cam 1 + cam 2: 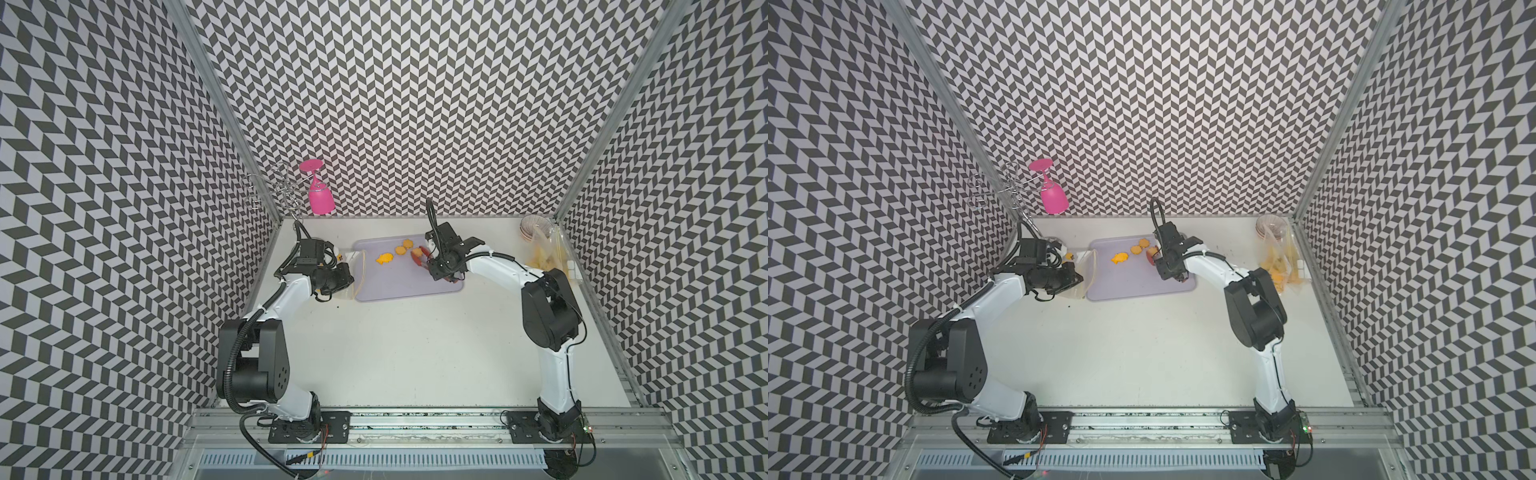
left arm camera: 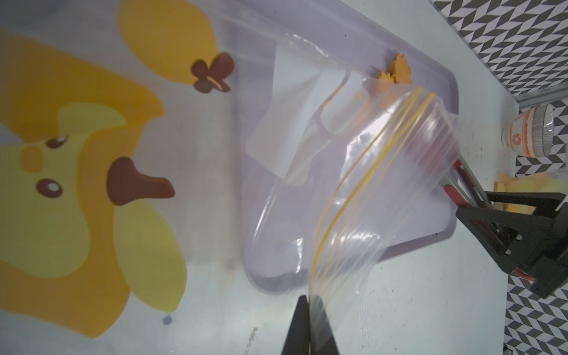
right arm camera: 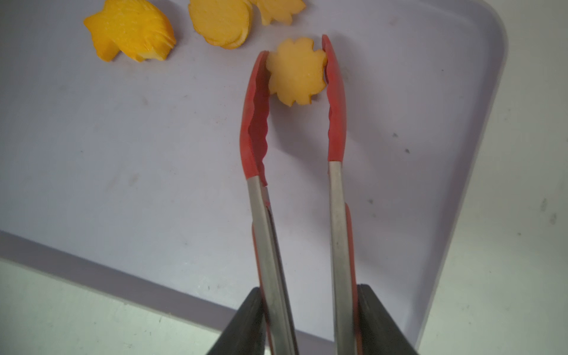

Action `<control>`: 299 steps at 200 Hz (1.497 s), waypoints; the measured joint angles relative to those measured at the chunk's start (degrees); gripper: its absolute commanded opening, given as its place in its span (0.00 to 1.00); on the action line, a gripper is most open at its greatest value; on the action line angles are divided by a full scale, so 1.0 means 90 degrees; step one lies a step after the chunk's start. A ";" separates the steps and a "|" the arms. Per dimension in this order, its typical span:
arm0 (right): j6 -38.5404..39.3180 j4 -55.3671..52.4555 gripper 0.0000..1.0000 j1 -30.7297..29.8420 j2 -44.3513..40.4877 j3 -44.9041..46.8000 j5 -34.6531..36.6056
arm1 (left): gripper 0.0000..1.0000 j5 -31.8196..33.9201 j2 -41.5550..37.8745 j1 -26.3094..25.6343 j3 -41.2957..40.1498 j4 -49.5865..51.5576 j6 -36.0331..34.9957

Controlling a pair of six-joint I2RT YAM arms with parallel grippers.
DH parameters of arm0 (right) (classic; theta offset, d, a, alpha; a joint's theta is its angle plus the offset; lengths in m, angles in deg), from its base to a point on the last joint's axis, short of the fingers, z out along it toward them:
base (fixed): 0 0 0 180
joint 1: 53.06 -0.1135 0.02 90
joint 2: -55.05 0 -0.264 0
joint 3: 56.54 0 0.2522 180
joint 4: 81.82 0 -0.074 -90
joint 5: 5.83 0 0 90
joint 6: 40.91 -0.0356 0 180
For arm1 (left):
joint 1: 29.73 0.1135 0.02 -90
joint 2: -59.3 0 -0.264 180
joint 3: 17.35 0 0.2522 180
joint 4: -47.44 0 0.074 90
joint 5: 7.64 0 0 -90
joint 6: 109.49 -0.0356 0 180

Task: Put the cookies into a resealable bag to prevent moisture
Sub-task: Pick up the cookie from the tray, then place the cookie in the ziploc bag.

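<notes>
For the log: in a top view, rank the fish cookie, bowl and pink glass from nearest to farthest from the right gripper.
From the right gripper:
1. fish cookie, close on its left.
2. bowl, back right corner.
3. pink glass, hanging back left.

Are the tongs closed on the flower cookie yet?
Closed on it: both red tips of the tongs touch opposite edges of the flower cookie; lifted or not, cannot tell.
</notes>
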 measured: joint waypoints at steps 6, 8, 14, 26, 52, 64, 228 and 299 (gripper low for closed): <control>-0.0036 0.0007 0.44 0.0000 -0.0189 0.0172 0.0029 | 0.00 -0.0002 0.0044 -0.0056 0.0015 0.0007 0.0005; -0.0034 0.0005 0.44 0.0000 -0.0238 0.0209 0.0046 | 0.00 0.0000 0.0061 -0.0078 0.0024 0.0007 0.0005; -0.0070 0.0027 0.43 0.0000 -0.0425 0.0372 0.0073 | 0.00 0.0000 0.0107 -0.0126 0.0049 0.0015 0.0024; -0.0155 0.0075 0.43 0.0000 -0.0845 0.0685 0.0117 | 0.00 0.0032 0.0223 -0.0221 0.0151 0.0053 0.0058; -0.0267 0.0163 0.40 0.0000 -0.1610 0.1141 0.0134 | 0.00 0.0104 0.0534 -0.0328 0.0583 0.0109 0.0119; -0.0308 0.0206 0.40 -0.0002 -0.1853 0.1256 0.0131 | 0.00 0.0131 0.0712 -0.0330 0.0814 0.0107 0.0124; 0.0228 0.0248 0.31 -0.1685 -0.1117 0.0019 -0.0372 | 0.00 0.0029 0.1037 -0.0330 0.0984 -0.0017 0.0114; 0.0296 0.0017 0.29 -0.1719 -0.0444 -0.0046 0.0189 | 0.00 -0.0075 0.1035 -0.0330 0.0976 -0.0070 0.0080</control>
